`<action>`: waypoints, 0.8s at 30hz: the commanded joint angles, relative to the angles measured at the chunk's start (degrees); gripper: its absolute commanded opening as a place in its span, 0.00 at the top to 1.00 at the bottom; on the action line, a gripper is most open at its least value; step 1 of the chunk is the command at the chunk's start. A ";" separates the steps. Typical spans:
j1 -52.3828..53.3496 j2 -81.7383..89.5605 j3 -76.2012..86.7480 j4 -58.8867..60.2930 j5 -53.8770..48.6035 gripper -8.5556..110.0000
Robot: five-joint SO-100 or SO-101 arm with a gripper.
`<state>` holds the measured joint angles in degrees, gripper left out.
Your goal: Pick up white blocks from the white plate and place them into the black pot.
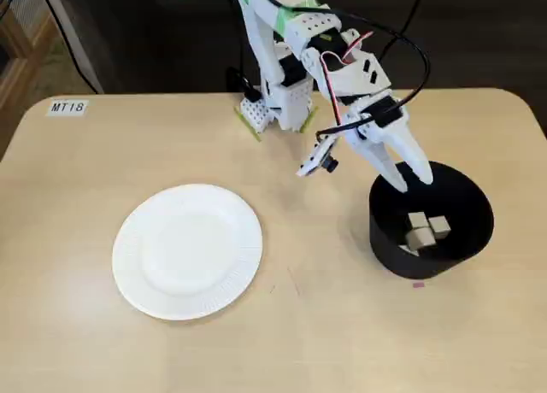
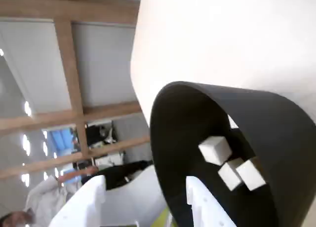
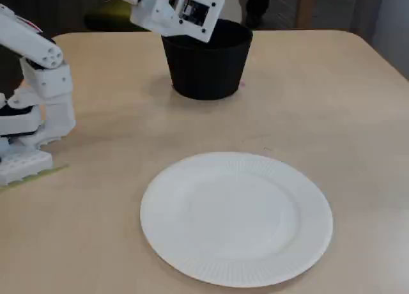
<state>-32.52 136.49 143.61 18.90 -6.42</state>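
Hovering over the black pot [image 1: 432,222] at right of a fixed view, end effector [image 1: 408,178] spread and empty, tips just inside the rim. Four white blocks [image 1: 425,230] down inside; white plate [image 1: 188,249] at left bare. Delivery apparently finished; next, straight lift clear of the pot wall. Open desk [image 1: 325,325] all round.

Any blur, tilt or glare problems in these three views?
Wrist view: rolled sideways, soft focus, table washed out, yet four white blocks read inside the black pot. Both fixed views: even light, faint shadows; the white plate keeps its ribs, and the gripper is sharp.
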 commanded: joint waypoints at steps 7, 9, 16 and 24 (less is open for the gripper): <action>10.90 2.99 -29.09 30.94 -1.76 0.95; 15.56 6.68 -32.96 39.38 -1.05 0.95; 26.81 33.49 -10.81 49.83 -0.18 0.95; 26.02 49.83 14.41 47.81 0.18 0.95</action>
<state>-6.59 184.22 154.25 68.20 -6.15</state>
